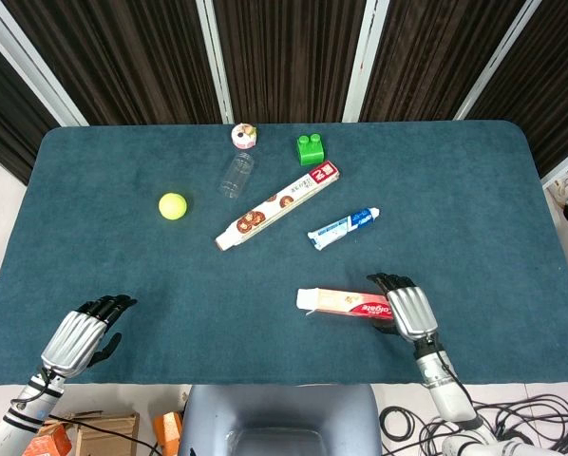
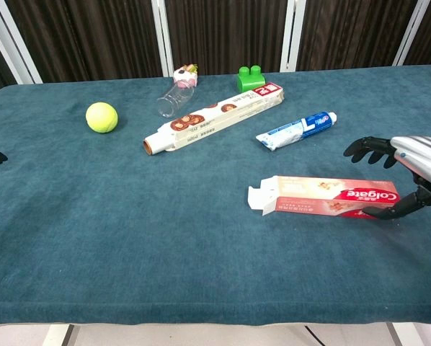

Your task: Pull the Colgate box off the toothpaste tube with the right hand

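Tabletop: Colgate box (image 2: 331,197) beside right hand (image 2: 406,169)

A robot test lab — blue felt table (image 1: 474,190), dark slatted wall panels (image 1: 284,47), loose floor cables (image 1: 512,423).

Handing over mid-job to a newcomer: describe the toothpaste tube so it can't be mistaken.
On the blue-green table, look just right of centre, beyond the red Colgate box. The toothpaste tube lies bare and slanted: short, blue and white, soft, unlike the long cookie-print carton beside it.
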Tool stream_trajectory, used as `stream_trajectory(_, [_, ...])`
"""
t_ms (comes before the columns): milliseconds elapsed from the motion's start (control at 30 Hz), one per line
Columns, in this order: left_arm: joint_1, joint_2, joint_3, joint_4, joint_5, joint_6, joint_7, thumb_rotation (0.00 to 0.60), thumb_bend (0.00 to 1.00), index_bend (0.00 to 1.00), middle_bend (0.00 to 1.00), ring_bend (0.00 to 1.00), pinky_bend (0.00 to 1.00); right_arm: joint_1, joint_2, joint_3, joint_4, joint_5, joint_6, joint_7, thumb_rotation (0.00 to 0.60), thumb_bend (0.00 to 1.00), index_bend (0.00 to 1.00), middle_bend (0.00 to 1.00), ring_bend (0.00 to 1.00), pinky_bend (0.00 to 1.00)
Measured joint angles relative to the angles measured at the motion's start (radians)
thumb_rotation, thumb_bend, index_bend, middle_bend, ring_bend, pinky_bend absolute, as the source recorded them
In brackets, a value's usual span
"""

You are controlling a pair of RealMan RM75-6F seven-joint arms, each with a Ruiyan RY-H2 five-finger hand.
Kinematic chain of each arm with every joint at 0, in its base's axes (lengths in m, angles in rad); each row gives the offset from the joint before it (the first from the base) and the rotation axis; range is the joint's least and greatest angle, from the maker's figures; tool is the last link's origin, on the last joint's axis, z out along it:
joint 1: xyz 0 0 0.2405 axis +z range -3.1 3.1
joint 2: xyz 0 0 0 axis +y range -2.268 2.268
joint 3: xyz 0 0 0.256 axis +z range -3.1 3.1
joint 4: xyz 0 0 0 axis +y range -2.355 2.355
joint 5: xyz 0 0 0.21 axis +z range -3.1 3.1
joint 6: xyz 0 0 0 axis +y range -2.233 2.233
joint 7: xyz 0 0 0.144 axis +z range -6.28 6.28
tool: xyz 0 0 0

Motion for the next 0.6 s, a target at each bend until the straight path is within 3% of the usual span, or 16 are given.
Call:
stream_trajectory(467, [-0.004, -0.003, 0.004, -0.003, 0.005, -0.013, 0.013, 0.6, 0.46, 0.22, 0.23, 0.24, 0.43, 0.004, -0.061, 0.013, 0.101, 0.013, -0.04, 0.006, 0.6, 0.12, 0.41, 0.34, 0.39, 0.47])
stream_trajectory(600, [-0.004, -0.003, 0.003, -0.003, 0.003, -0.015, 0.014, 0.6, 0.46, 0.22, 0.23, 0.24, 0.43, 0.002, -0.071, 0.016, 0.12, 0.008, -0.037, 0.017, 0.6, 0.2, 0.49, 0.4, 0.46, 0.54])
